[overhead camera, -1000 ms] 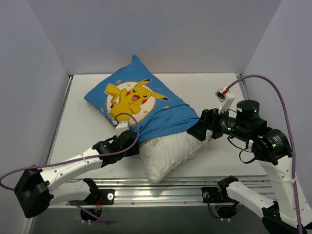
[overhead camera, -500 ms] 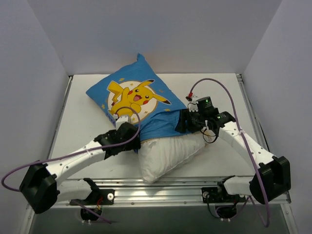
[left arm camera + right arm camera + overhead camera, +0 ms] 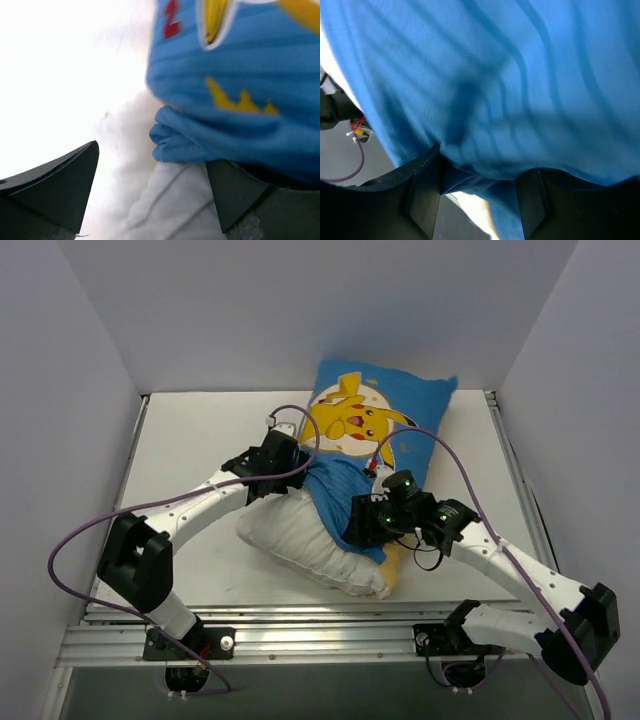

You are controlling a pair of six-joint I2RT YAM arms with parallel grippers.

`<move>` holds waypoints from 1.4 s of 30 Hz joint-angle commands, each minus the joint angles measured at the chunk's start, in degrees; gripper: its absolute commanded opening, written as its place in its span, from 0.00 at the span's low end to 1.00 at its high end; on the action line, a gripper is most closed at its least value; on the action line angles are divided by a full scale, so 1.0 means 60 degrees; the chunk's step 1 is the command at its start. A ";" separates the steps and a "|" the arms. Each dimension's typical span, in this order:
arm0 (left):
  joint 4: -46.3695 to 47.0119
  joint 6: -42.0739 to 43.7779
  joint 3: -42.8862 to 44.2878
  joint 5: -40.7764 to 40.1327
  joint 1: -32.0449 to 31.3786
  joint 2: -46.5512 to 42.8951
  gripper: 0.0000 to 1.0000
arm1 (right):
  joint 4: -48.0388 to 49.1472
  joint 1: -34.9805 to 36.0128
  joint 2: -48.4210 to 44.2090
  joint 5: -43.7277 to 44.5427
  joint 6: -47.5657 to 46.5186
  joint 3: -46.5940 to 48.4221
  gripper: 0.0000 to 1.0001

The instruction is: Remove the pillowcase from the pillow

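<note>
Pillowcase [image 3: 372, 425]: located at the far middle-right of the table [image 3: 190, 430], print side up, far end raised toward the back wall. It covers the far part of the pillow [image 3: 295, 535]. The near part of the pillow is bare and white and extends toward the near left. The hem [image 3: 182, 137] is gathered into a thick roll across the pillow, between the two grippers. Yellow lining [image 3: 397, 565] shows at the near right edge of the pillowcase.

Left gripper [image 3: 293, 468]: positioned at the left end of the rolled hem. Jaws are spread wide and hold nothing. In the left wrist view, white pillow surface fills the gap between the fingers [image 3: 55, 192]. The hem roll lies just beyond the fingertips, and the right-hand finger sits against the blue fabric.

Right gripper [image 3: 358, 528]: positioned on the near right part of the pillowcase, over the pillow. In the right wrist view, a fold of striped blue fabric is pinched between the fingers [image 3: 422, 192], with creases running into the gap. Jaws are clamped on the pillowcase.
</note>
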 commanded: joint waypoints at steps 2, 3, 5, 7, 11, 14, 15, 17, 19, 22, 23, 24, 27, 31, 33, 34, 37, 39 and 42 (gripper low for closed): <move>0.1378 0.0541 0.2083 0.1165 0.0841 0.0626 0.97 | 0.1623 0.0081 0.1907 -0.0131 -0.0141 0.1110 0.50; 0.1115 0.0512 0.2841 0.1224 0.1076 0.0729 1.00 | 0.1872 0.0096 0.2173 -0.0161 -0.0141 0.1317 0.50; 0.0865 0.0366 0.3520 0.1429 0.1648 0.0877 0.94 | 0.2357 0.0140 0.2862 -0.0060 -0.0083 0.1771 0.50; 0.0469 0.0132 0.4239 0.1444 0.1882 0.0688 0.94 | 0.2475 0.0199 0.3330 0.0131 -0.0112 0.2415 0.51; -0.0015 -0.0351 0.3935 0.1502 0.1869 -0.0555 0.94 | 0.2373 0.0213 0.3407 0.0761 -0.0244 0.3149 0.54; -0.0103 -0.1083 0.2312 0.1677 0.1854 -0.2107 0.94 | 0.2052 0.0213 0.3085 0.1361 -0.0478 0.3355 0.56; -0.0132 -0.1448 0.1828 0.1794 0.1840 -0.2489 0.94 | 0.1949 0.0213 0.2983 0.1493 -0.0522 0.3355 0.56; -0.0205 -0.1990 0.0397 0.2232 0.1752 -0.3558 0.94 | 0.1671 0.0242 0.2631 0.1888 -0.0624 0.3239 0.57; -0.0410 -0.2299 -0.0457 0.2497 0.1723 -0.4333 0.95 | 0.1524 0.0272 0.2223 0.2152 -0.0596 0.2903 0.57; -0.0470 -0.2739 -0.1923 0.2849 0.1722 -0.5082 0.99 | 0.1582 0.0301 0.1680 0.2241 -0.0479 0.2463 0.58; -0.0325 -0.2987 -0.2521 0.2894 0.1723 -0.5230 1.00 | 0.1640 0.0330 0.1562 0.2169 -0.0420 0.2143 0.59; -0.0193 -0.3076 -0.2773 0.2923 0.1752 -0.5406 1.00 | 0.1815 0.0345 0.1445 0.2139 -0.0347 0.1965 0.59; 0.0756 -0.3443 -0.3491 0.3332 0.1766 -0.5394 0.98 | 0.2166 0.0404 0.1122 0.2022 -0.0040 0.1247 0.59; 0.1858 -0.3590 -0.3772 0.4167 0.1781 -0.4969 0.94 | 0.2460 0.0725 0.1048 0.2153 0.0239 0.0734 0.60; 0.2223 -0.3575 -0.3801 0.4271 0.1781 -0.4779 0.92 | 0.2490 0.0959 0.1077 0.2357 0.0298 0.0660 0.60; 0.2313 -0.3575 -0.3859 0.4300 0.1781 -0.4749 0.91 | 0.2519 0.1004 0.1106 0.2417 0.0342 0.0660 0.60; 0.2708 -0.3590 -0.3977 0.4432 0.1781 -0.4573 0.90 | 0.2563 0.1136 0.1135 0.2592 0.0371 0.0704 0.60; 0.2855 -0.3634 -0.4006 0.4505 0.1781 -0.4325 0.90 | 0.2563 0.1195 0.1238 0.2651 0.0371 0.0777 0.60; 0.2987 -0.3605 -0.4021 0.4652 0.1781 -0.3901 0.90 | 0.2578 0.1355 0.1370 0.2812 0.0357 0.0938 0.61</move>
